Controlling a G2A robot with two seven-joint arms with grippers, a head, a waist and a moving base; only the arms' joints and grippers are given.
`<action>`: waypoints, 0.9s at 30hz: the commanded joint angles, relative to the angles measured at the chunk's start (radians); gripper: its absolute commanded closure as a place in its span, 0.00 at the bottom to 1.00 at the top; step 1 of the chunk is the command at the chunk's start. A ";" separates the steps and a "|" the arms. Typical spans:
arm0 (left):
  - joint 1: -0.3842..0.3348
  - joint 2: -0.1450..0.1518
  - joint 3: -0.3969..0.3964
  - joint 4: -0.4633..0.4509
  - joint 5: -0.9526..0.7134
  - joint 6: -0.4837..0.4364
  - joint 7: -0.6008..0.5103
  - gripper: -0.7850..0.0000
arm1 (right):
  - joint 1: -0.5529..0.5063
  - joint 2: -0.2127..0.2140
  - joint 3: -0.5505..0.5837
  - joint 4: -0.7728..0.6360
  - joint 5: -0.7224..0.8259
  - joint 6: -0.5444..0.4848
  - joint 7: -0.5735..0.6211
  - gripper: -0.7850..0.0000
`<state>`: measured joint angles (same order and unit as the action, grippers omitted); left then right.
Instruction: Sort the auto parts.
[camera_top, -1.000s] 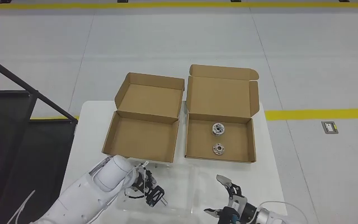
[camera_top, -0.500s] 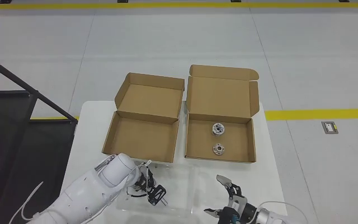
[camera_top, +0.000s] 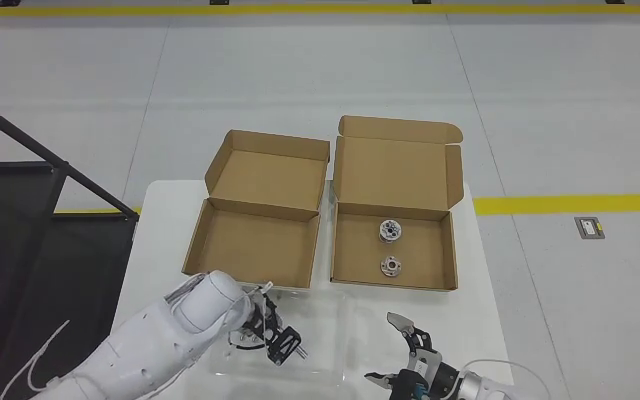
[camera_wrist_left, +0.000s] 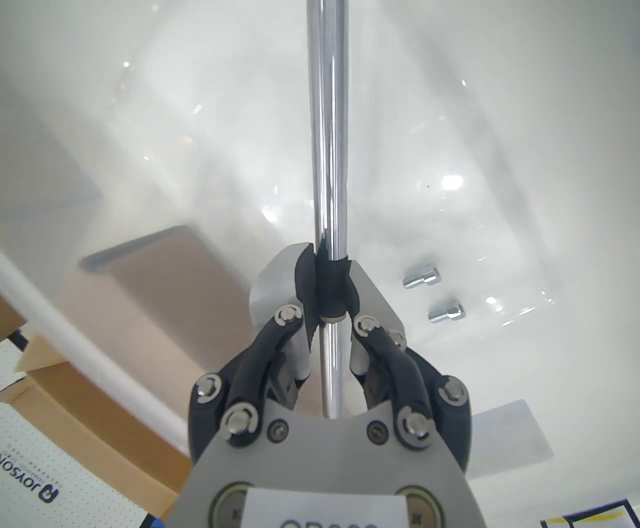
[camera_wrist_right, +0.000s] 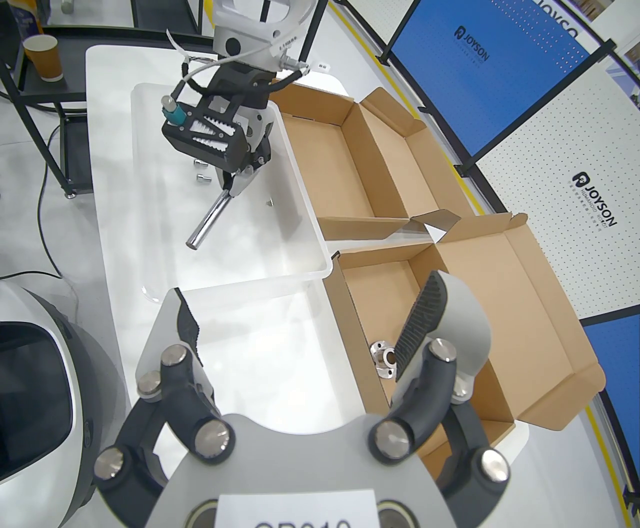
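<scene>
We see the left claw (camera_wrist_left: 325, 295) shut tight on a steel rod (camera_wrist_left: 327, 125). It grips the rod near one end, so the long free part slants down over the clear tray (camera_wrist_right: 240, 281) at the table's front edge. Two small pins (camera_wrist_left: 421, 276) lie in the tray. We judge the rod belongs in the empty left box (camera_top: 252, 248), because the right box (camera_top: 430, 255) holds two flanges (camera_top: 388, 231). The right claw (camera_wrist_right: 310, 295) hovers wide open and empty by the front edge.
</scene>
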<state>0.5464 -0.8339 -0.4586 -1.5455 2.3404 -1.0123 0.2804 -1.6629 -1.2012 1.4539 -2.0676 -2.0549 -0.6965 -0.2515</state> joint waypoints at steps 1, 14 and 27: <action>0.030 0.034 -0.063 -0.076 -0.036 0.000 -0.040 1.00 | 0.000 0.000 0.000 0.000 0.000 0.000 0.000 0.00; 0.568 0.247 -0.774 -0.296 -0.432 0.471 0.012 1.00 | 0.000 0.000 0.000 0.000 0.000 0.000 0.000 0.00; 0.766 0.270 -0.963 -0.299 -0.529 0.611 0.081 1.00 | 0.000 0.000 0.000 0.000 0.000 0.000 0.000 0.00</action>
<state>1.3125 -0.5642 -1.4215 -1.8446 1.8115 -0.4015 0.3617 -1.6629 -1.2013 1.4539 -2.0676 -2.0549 -0.6965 -0.2515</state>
